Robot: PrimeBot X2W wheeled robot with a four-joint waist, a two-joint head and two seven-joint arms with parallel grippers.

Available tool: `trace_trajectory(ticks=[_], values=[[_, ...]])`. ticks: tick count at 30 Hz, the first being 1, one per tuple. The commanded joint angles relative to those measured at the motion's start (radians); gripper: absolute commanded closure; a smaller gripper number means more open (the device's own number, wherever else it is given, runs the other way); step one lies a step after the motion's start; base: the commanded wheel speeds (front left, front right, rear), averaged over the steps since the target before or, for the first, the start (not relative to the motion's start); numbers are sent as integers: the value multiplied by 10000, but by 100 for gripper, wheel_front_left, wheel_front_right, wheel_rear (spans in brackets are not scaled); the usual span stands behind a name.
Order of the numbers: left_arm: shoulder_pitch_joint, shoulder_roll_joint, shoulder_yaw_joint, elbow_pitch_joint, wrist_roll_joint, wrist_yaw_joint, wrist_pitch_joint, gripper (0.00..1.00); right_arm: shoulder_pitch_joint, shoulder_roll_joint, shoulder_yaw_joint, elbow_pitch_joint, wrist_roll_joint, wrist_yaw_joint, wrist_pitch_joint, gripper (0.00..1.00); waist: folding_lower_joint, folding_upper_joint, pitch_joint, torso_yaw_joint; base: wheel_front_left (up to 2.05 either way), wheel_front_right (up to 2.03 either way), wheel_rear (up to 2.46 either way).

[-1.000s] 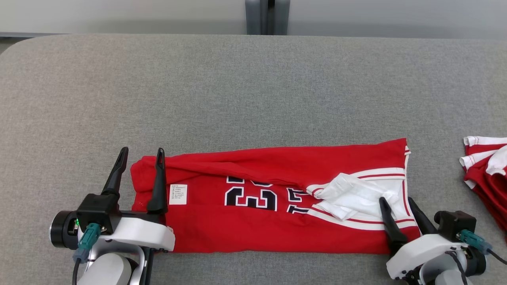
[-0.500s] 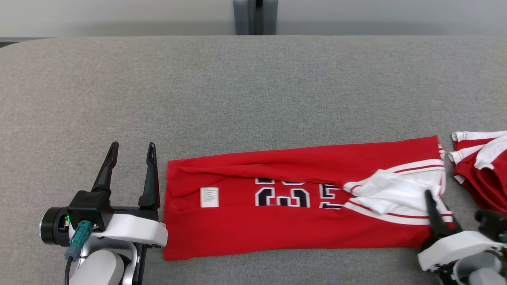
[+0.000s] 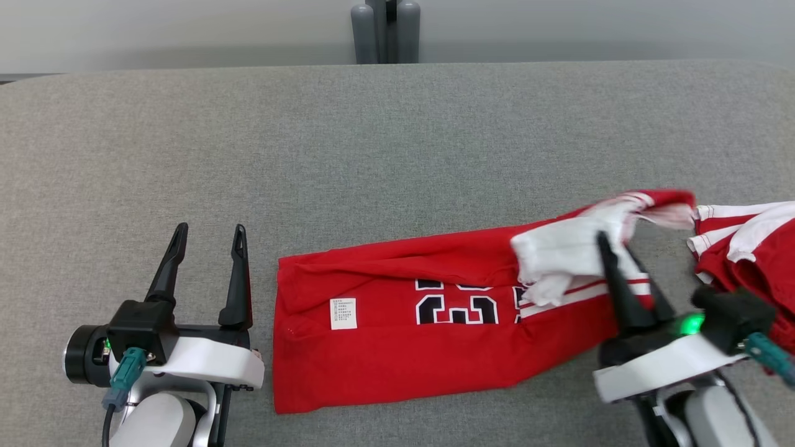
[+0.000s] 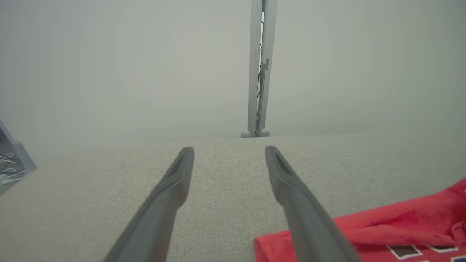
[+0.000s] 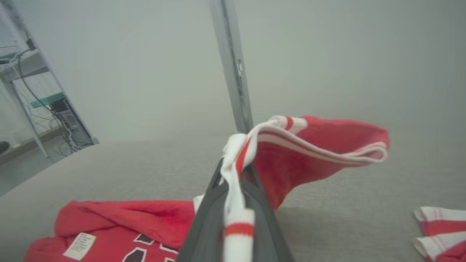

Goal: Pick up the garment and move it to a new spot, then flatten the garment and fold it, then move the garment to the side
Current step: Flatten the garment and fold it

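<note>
Grey cloth-covered table [image 3: 372, 136] under a pale wall, with a grey post [image 3: 385, 31] at the far edge, beyond the jersey.

Head view: red jersey [image 3: 397, 347] lies lengthwise on the near half of the table, number print and white label [image 3: 343, 313] facing up. Left claw [image 3: 208, 228] sits just beside the jersey's left end, not touching it, fingers spread wide with nothing between them. Right claw [image 3: 612, 245] is at the jersey's right end, closed on the white-trimmed edge. That end is raised and bunched; the rest lies flat. Red-and-white pile [image 3: 745, 248] lies just right of the raised end; contact cannot be told.

Left wrist view: left claw [image 4: 229, 149] is wide open over bare table [image 4: 91, 189]. A jersey [image 4: 400, 222] corner lies beside one finger. Post [image 4: 260, 72] stands beyond.

Right wrist view: right claw [image 5: 235, 174] is pinched shut on the jersey's white-and-red band. The jersey [image 5: 320, 145] cloth hangs from its tips, clear of the table. Label [image 5: 79, 245] is on the flat part. Pile [image 5: 440, 233] lies past the raised end.
</note>
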Motion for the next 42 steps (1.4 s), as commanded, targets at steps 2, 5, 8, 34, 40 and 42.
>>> trace_trajectory(ticks=[2,5,8,34,40,42], values=[[-51,1,-27,7,-31,-49,-32,0,64,125,654,-759,-97,0,363,100,0,0,-25,54,0,0,0],[-104,-39,-80,4,-31,-54,-18,0,-103,311,1729,-1377,-51,0,878,100,0,0,-29,178,0,0,0],[-128,-70,-119,35,-49,-73,-17,0,-255,417,2467,-1462,82,0,1108,100,0,0,-22,300,0,0,0],[-780,-689,-408,643,169,-617,-33,0,-3684,989,6974,3205,3629,0,-228,0,0,0,738,1434,0,0,0],[-766,-705,-333,707,211,-623,-34,0,-4002,988,7611,3013,4043,0,-404,0,0,0,701,1309,0,0,0],[-701,-693,-299,709,222,-598,-32,0,-3942,985,7492,2812,3969,0,-425,0,0,0,661,1218,0,0,0]])
